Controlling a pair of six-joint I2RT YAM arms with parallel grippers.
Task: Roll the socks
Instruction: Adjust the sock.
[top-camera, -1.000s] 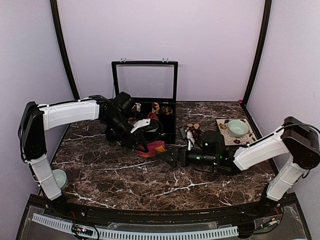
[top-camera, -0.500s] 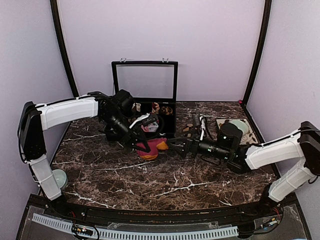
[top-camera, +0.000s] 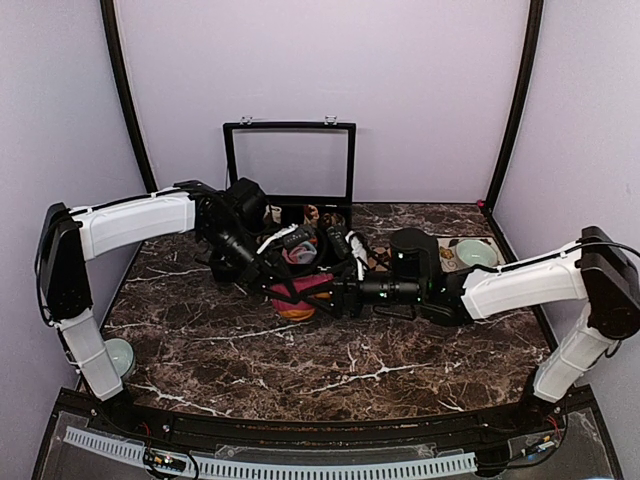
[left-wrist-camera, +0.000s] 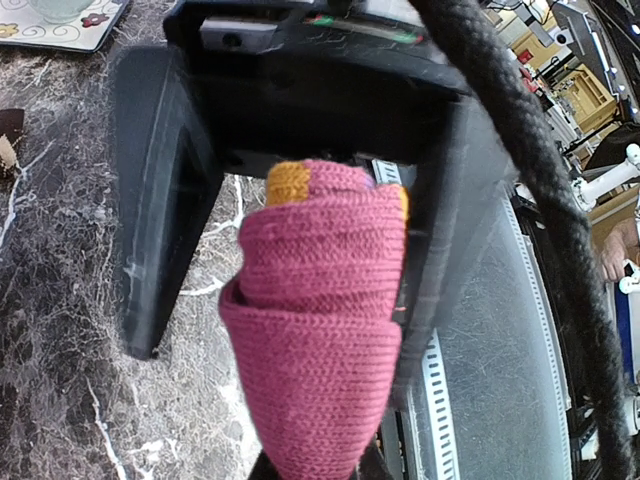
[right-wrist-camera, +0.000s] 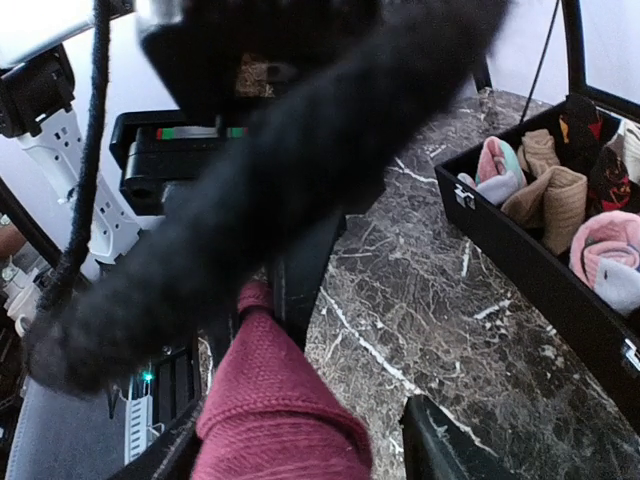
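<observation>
The magenta sock (left-wrist-camera: 320, 330) is rolled into a thick bundle with a small orange patch at one end. It sits over the middle of the table (top-camera: 300, 370), just in front of the black box (right-wrist-camera: 540, 270); whether its lower end touches the marble top cannot be told.

The left claw (top-camera: 290, 290) is clamped on one end of the roll, and in the left wrist view the knit rises straight out from between its fingers. The right claw (right-wrist-camera: 305, 420) comes in from the opposite side with its jaws apart, one finger on each side of the roll. One finger lies against the fabric and the other stands a little off it, so the roll is straddled, not squeezed.

Behind the two claws the box stands with its framed lid (top-camera: 290, 126) raised upright. Its compartments hold small sock rolls (right-wrist-camera: 610, 260), pink, beige and darker ones.

To the right, well apart from the sock, a patterned mat (top-camera: 448, 250) carries a pale green bowl (top-camera: 478, 253).
</observation>
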